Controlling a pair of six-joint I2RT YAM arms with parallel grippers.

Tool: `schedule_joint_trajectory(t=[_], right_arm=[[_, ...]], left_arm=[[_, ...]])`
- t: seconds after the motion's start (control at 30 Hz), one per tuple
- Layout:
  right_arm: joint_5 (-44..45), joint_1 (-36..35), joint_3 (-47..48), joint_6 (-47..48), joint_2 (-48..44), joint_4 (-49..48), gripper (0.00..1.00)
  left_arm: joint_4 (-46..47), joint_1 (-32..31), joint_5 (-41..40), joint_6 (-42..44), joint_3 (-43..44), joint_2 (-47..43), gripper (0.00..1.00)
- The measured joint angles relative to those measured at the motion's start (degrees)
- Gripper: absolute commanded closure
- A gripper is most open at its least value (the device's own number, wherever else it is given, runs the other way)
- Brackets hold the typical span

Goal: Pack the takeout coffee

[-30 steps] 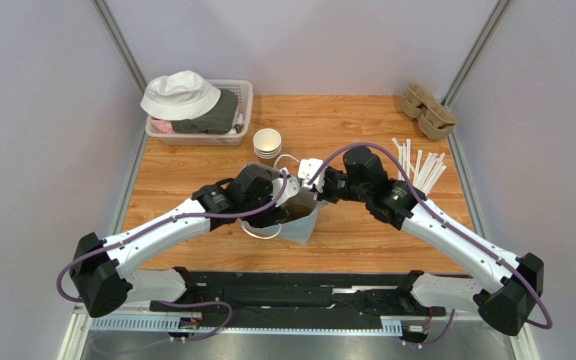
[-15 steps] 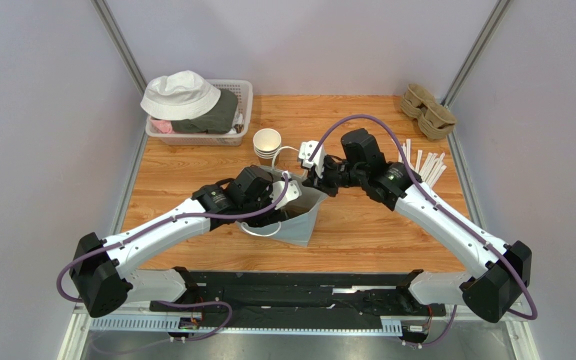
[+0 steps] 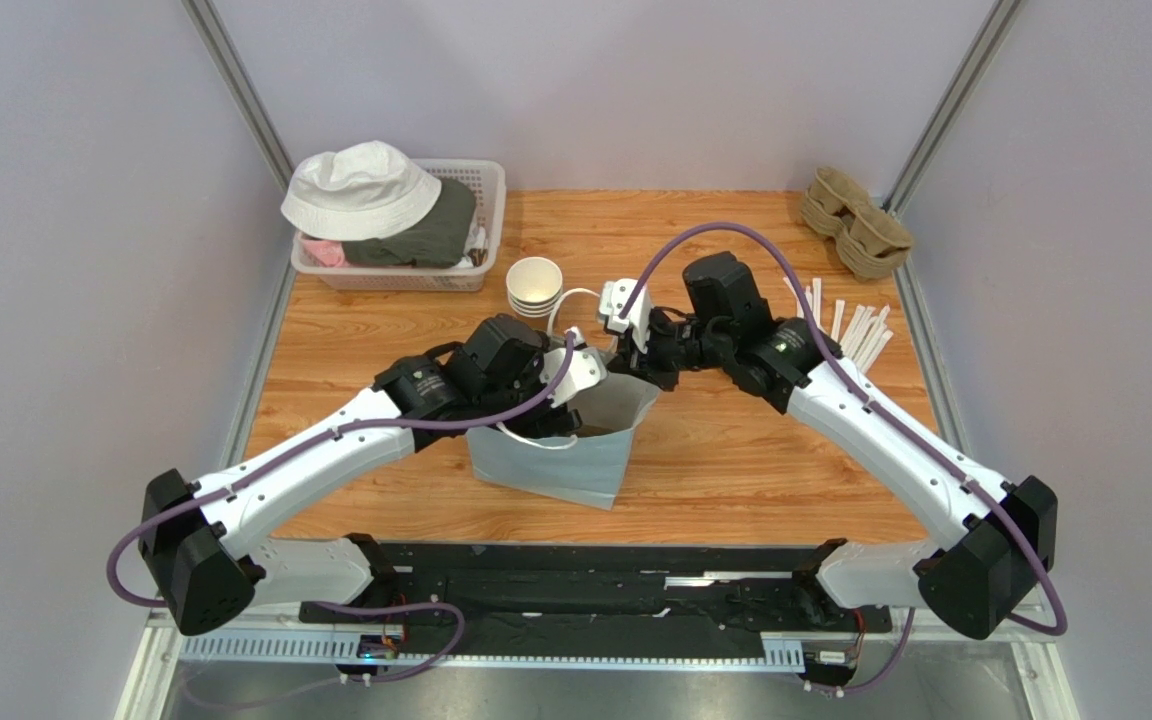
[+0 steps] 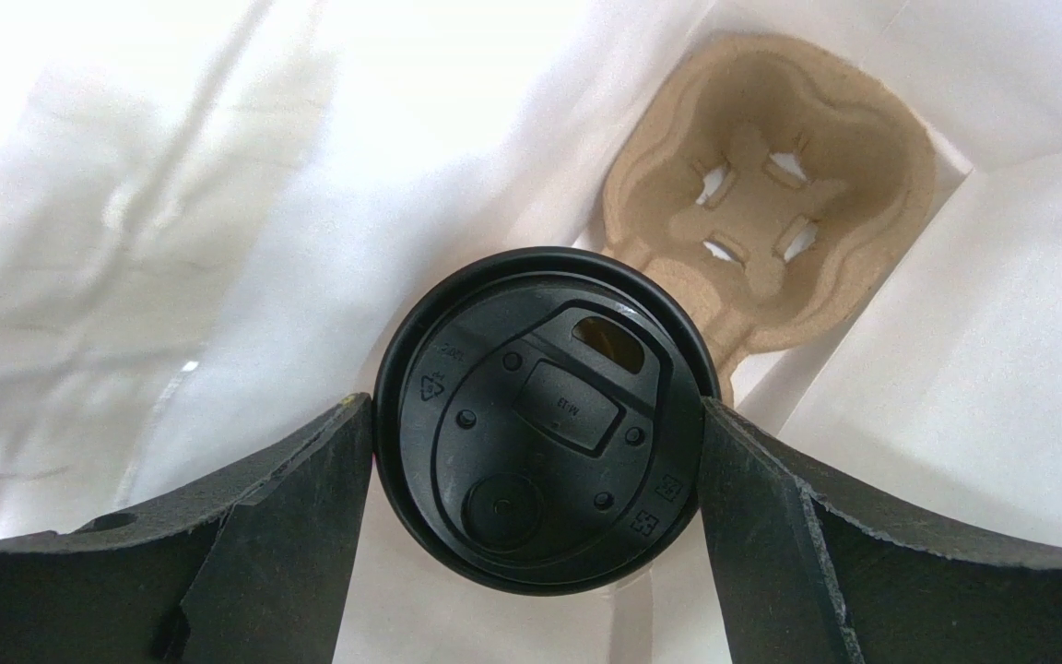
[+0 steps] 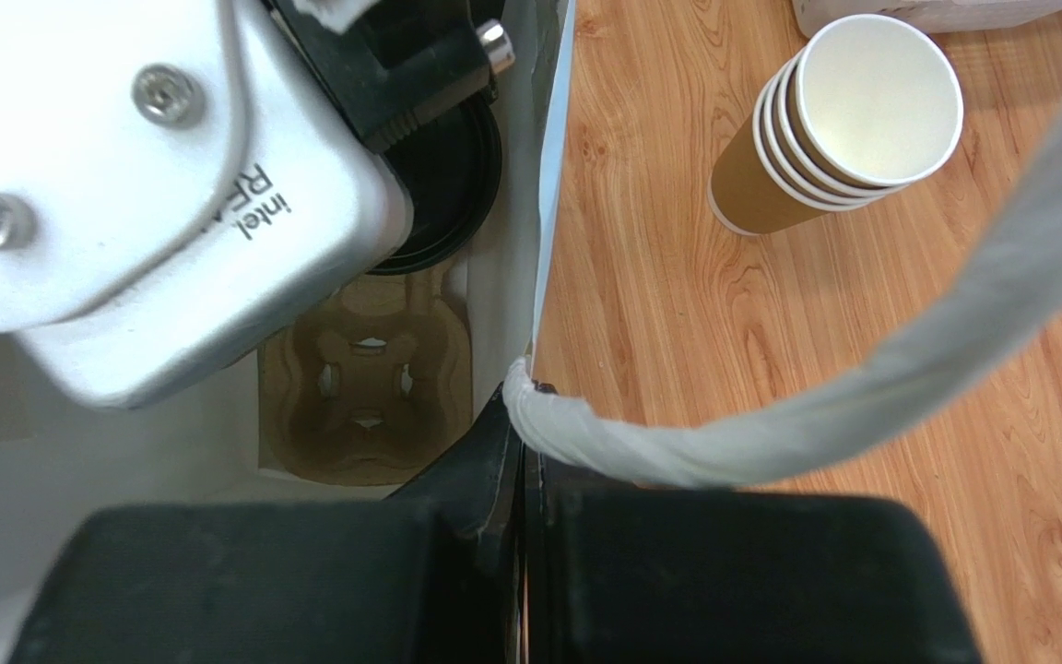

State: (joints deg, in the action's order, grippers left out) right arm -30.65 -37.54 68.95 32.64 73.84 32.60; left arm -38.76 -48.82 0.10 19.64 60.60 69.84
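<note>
Beside the bag [image 3: 567, 465] on the table [image 3: 748, 450] stands a stack of lidless cups [image 5: 841, 125], near the bag's far side. Farther back sits a basket [image 3: 485, 180] with a white hat [image 3: 361, 188] on top. On the right lie loose straws [image 3: 853, 338], and a pile of pulp carriers [image 3: 856, 222] sits in the far corner.

My right pincer [image 5: 516, 415] is pressed together on the bag's rim, right where the twisted paper handle [image 5: 717, 443] joins it, and it holds the mouth open. My left arm's camera housing fills much of the opening and hides part of the inside from the right wrist.

Inside the bag, one carrier [image 4: 758, 180] lies flat on the bottom with one bare well in view. My left pincer [image 4: 537, 432] is in the bag, its fingers touching the black lid of the coffee [image 4: 540, 415] on either side and gripping it. The coffee is over the near end of the carrier; I cannot tell whether it rests in a well.
</note>
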Motion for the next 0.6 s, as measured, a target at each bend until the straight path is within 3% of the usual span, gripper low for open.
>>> schedule_joint_trajectory(t=[0.2,0.23,0.6], right_arm=[[-0.33,0.13,0.00,1.07,0.00,0.13,1.00],[-0.35,0.13,0.00,1.25,0.00,0.17,1.00],[-0.35,0.13,0.00,3.02,0.00,0.33,1.00]], left_arm=[[-0.83,0.07,1.27,0.00,2.19,-0.35,0.18],[-1.07,0.07,1.42,0.00,2.51,-0.59,0.11],[-3.32,0.09,3.15,-1.90,7.56,-2.32,0.07]])
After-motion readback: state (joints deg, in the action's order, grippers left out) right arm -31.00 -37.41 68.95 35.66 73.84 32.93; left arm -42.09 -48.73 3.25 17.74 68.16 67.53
